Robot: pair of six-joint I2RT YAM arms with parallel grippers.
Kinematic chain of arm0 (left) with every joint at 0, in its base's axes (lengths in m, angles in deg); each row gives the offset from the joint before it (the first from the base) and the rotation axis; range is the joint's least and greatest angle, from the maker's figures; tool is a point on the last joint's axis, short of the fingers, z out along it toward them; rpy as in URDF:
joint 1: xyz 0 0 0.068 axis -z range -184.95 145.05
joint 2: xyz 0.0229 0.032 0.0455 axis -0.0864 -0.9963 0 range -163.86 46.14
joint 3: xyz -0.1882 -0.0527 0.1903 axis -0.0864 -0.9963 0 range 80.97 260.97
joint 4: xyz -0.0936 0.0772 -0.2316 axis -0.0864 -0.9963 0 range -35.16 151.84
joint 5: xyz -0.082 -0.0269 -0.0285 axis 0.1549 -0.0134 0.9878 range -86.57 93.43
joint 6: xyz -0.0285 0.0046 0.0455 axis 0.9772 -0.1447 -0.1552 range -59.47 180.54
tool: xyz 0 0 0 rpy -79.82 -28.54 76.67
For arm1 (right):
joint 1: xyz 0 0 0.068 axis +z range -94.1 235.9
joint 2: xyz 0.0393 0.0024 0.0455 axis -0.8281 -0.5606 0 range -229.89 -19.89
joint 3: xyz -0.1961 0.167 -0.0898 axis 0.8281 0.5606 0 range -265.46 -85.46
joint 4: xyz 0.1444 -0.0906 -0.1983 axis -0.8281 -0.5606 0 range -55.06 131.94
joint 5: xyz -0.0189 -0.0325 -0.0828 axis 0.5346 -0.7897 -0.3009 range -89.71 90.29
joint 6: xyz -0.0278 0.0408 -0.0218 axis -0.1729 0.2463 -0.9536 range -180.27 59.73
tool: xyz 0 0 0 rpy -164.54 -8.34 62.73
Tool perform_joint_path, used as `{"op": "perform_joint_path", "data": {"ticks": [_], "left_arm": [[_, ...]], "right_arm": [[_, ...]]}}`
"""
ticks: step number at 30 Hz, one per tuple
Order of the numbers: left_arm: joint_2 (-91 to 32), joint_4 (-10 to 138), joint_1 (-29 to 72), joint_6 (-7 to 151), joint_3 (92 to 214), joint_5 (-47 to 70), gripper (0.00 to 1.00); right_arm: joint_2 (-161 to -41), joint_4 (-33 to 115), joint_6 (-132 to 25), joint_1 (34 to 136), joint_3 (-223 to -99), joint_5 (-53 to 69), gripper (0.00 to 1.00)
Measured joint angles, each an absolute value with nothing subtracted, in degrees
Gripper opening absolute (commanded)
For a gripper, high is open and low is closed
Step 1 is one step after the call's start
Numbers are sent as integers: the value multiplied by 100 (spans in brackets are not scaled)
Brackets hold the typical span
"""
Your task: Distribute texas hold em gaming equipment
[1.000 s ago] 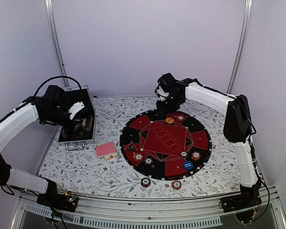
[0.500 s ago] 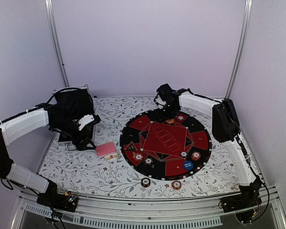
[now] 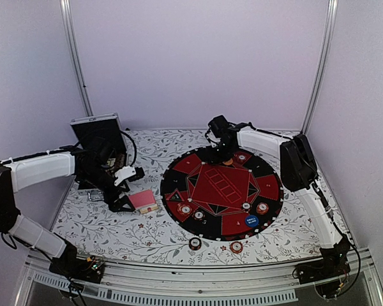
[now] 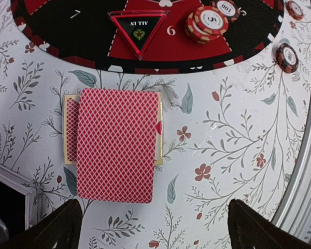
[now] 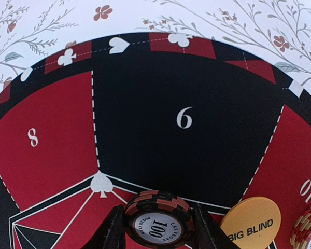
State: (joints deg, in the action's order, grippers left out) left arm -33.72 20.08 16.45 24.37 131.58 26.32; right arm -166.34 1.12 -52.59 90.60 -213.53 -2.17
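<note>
Black-and-orange striped chip [image 5: 158,222] in the right gripper [image 5: 158,229]; orange disc [image 5: 250,223] beside it. Red-latticed cards [image 4: 116,142] before the left gripper [image 4: 155,224].

Big round black-and-red mat [image 3: 220,185] sits right of centre on the counter [image 3: 147,229], which wears a white cloth printed with grey leaves and small red flowers. At the back left, a silver case [image 3: 99,132] stands open, its black-lined lid up and tilted back. Close in, the mat's rim shows white club, spade and heart marks, with white numbers 8, 9 and 10 on its wedges. An ALL IN triangle [image 4: 139,31] reads upside down from the left wrist. A metal rail [image 3: 198,280] runs along the near edge, pale lilac walls behind.
</note>
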Motion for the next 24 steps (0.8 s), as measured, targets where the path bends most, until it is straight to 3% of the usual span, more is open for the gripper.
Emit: {"op": "perform_joint_path", "data": {"ticks": [2, 5, 8, 13, 24], "left_arm": [[-3372, 2054, 1680, 2402, 13144, 2604, 100], [-3372, 2102, 1709, 2328, 13142, 2560, 100], [-3372, 2137, 1728, 2225, 13142, 2538, 100], [-3481, 2218, 1777, 2090, 13144, 2532, 100], [-4253, 2448, 1825, 1895, 13238, 2127, 100]], "right_arm": [[-16634, 154, -5231, 9045, -21362, -243, 26], [-16637, 187, -5213, 9008, -21408, -267, 48], [-16637, 213, -5196, 8979, -21447, -289, 61], [-16637, 235, -5178, 8957, -21452, -304, 69], [-15933, 256, -5174, 9049, -21286, -315, 71]]}}
